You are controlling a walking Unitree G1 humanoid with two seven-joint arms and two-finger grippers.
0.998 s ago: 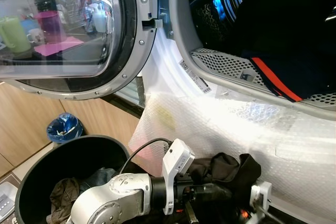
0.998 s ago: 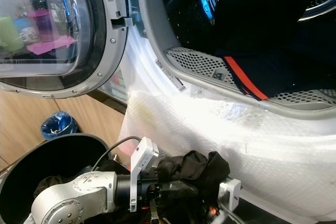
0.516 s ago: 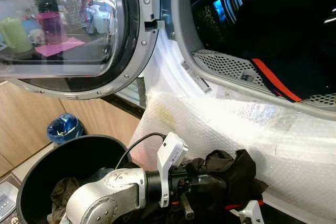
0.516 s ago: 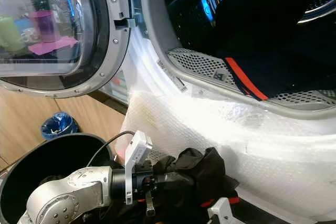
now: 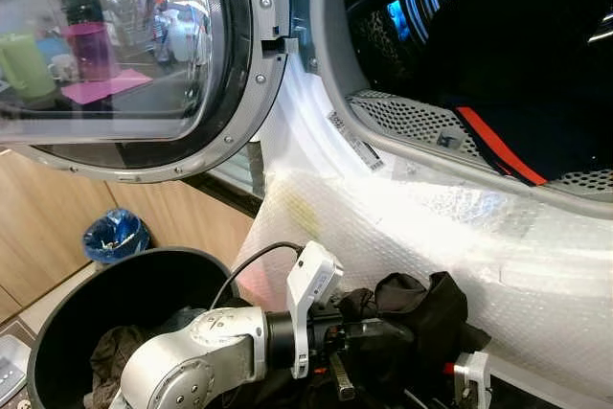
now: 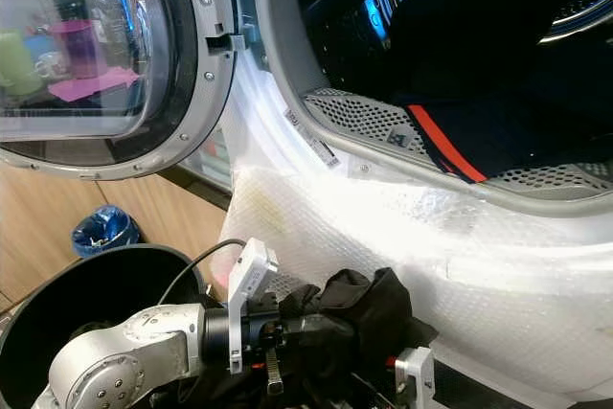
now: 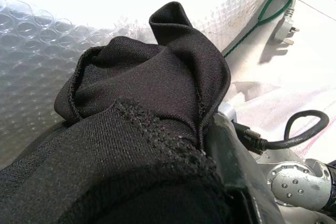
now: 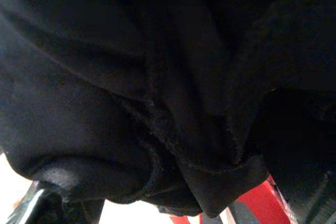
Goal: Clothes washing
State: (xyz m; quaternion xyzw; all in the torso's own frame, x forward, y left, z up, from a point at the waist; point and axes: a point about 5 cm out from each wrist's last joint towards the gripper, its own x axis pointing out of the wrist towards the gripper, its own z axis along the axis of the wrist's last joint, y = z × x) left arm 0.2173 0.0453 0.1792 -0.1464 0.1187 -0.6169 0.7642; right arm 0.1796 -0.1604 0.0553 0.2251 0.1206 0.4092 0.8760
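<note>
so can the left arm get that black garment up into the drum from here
Probably yes: the left gripper holds the black garment just below the open drum, with only the bubble-wrapped front to lift over.

Wooden cabinet fronts (image 5: pixel 38 227), blue-lined bin (image 5: pixel 115 234), bright glare on bubble wrap (image 5: pixel 431 237)

I can see the washer drum (image 5: pixel 402 117), its perforated metal wall curving up behind the open rim. A dark garment with a red-orange stripe (image 5: pixel 498 146) lies directly on that wall, just inside the rim. Below the drum and to its left stands a black laundry basket (image 5: pixel 72 318); crumpled brownish and blue clothes (image 5: pixel 120 352) lie on its bottom.
</note>
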